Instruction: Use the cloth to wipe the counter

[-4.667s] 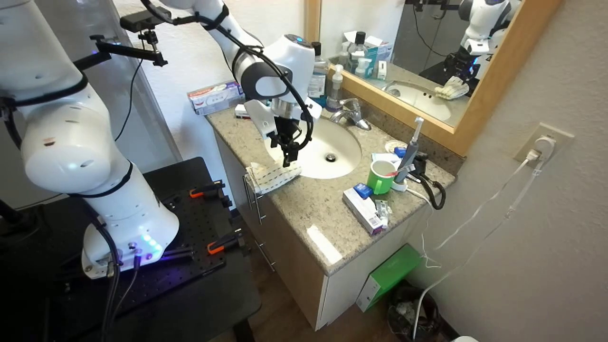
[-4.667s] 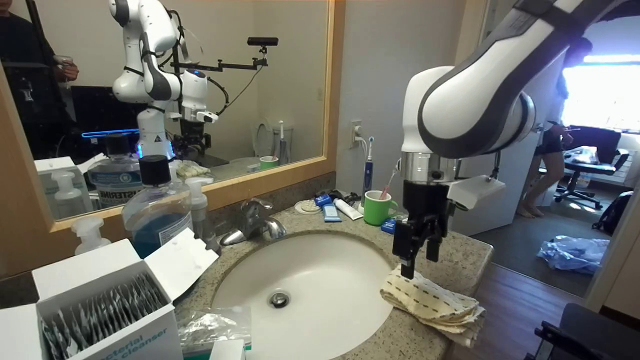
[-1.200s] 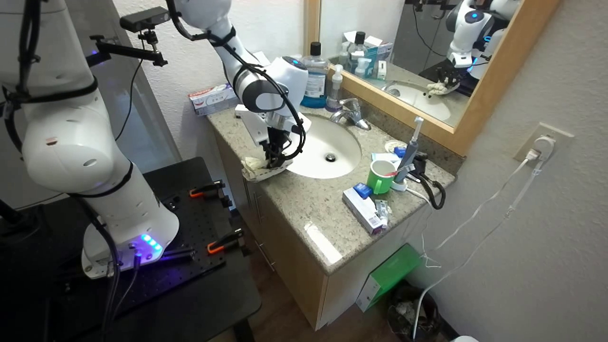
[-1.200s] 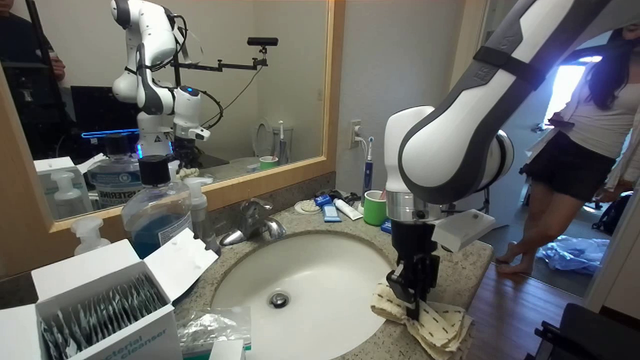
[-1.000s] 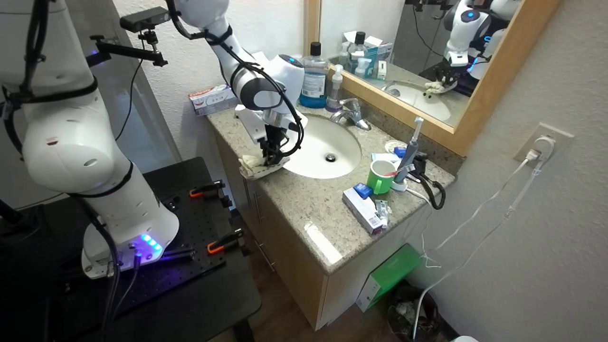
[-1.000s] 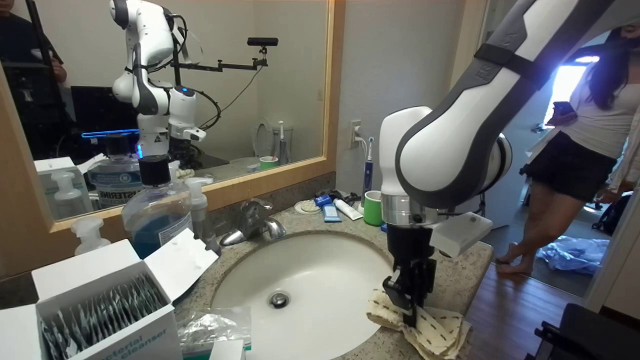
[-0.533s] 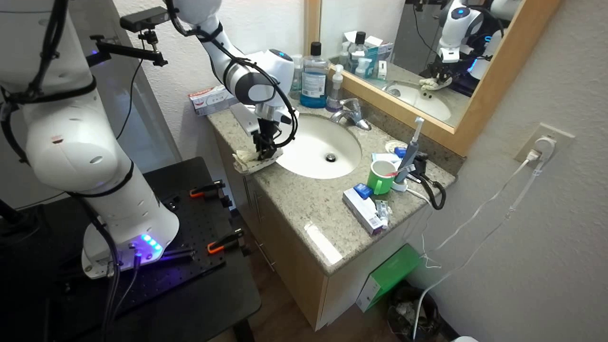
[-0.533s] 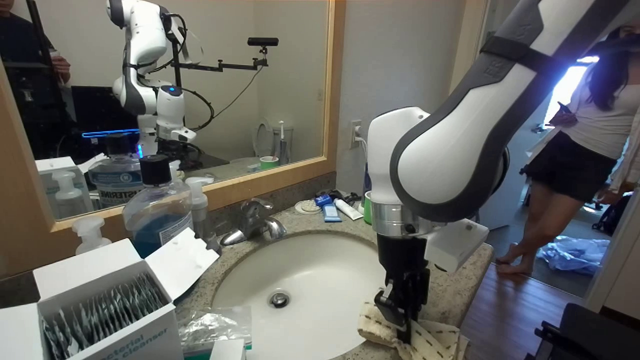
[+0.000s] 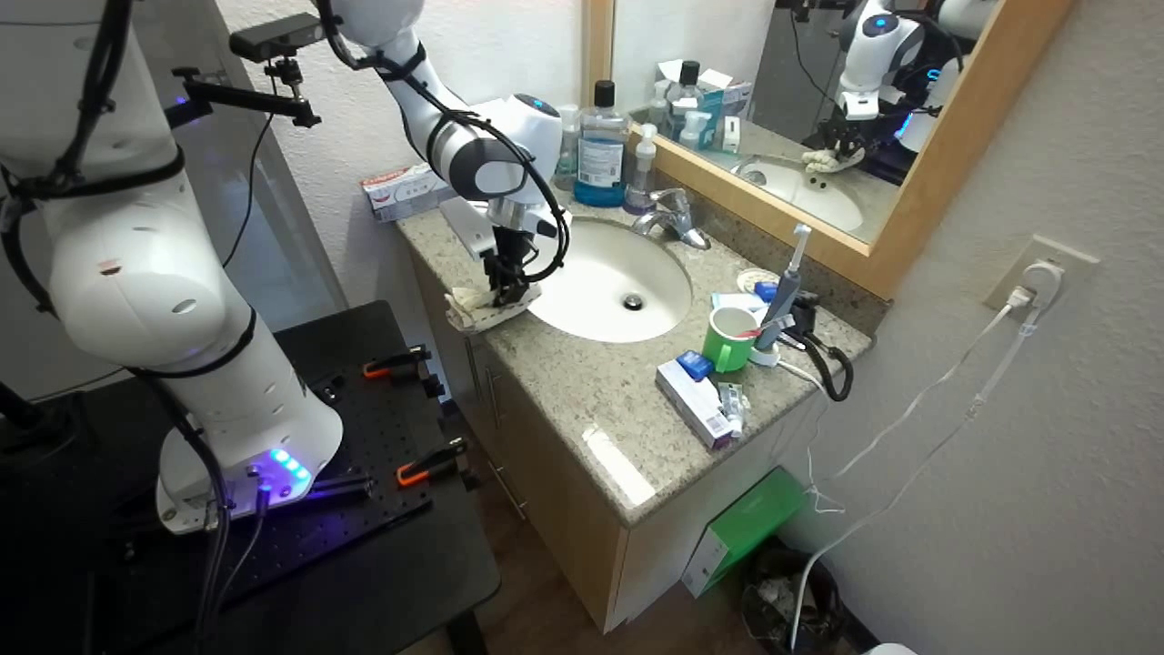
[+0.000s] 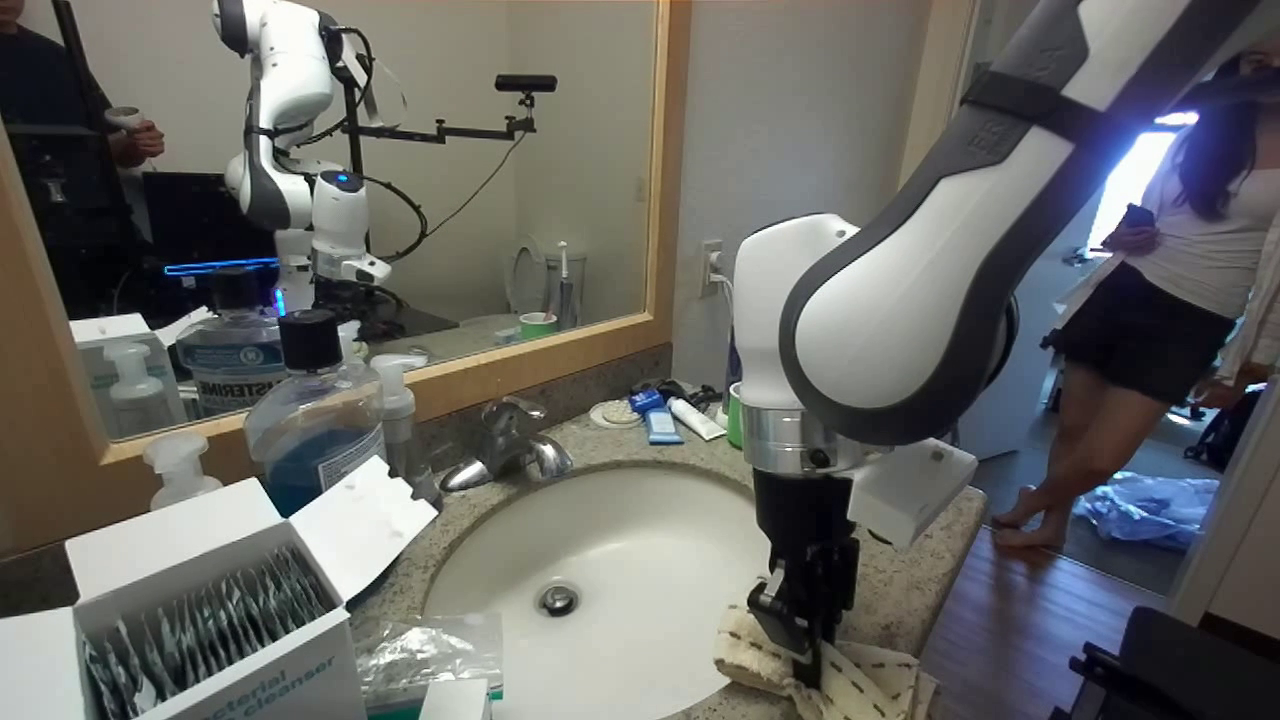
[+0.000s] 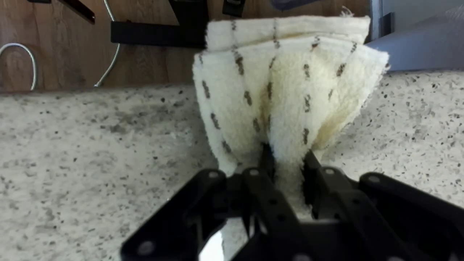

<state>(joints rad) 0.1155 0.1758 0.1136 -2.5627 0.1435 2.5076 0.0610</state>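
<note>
A cream cloth (image 11: pixel 290 79) with brown dashes lies folded at the counter's front edge, beside the sink, and partly overhangs that edge. My gripper (image 11: pixel 288 156) points down and is shut on a bunched fold of it, a finger on each side in the wrist view. Both exterior views show the gripper (image 9: pixel 507 296) low over the counter (image 9: pixel 564 373), with cloth (image 10: pixel 880 680) spreading out around the fingertips. The part of the cloth under the jaws is hidden.
The sink (image 10: pixel 640 560) lies right beside the cloth. A faucet (image 9: pixel 673 218), a mouthwash bottle (image 9: pixel 600 155) and an open box of packets (image 10: pixel 210 620) stand around it. A green mug (image 9: pixel 727 341) and a small carton (image 9: pixel 693 405) are at the far end.
Earlier the gripper hung above the cloth; it has come down and closed on it. Gripper and cloth then slid along the counter edge, leftward in both exterior views, and have barely moved since half a second ago.
</note>
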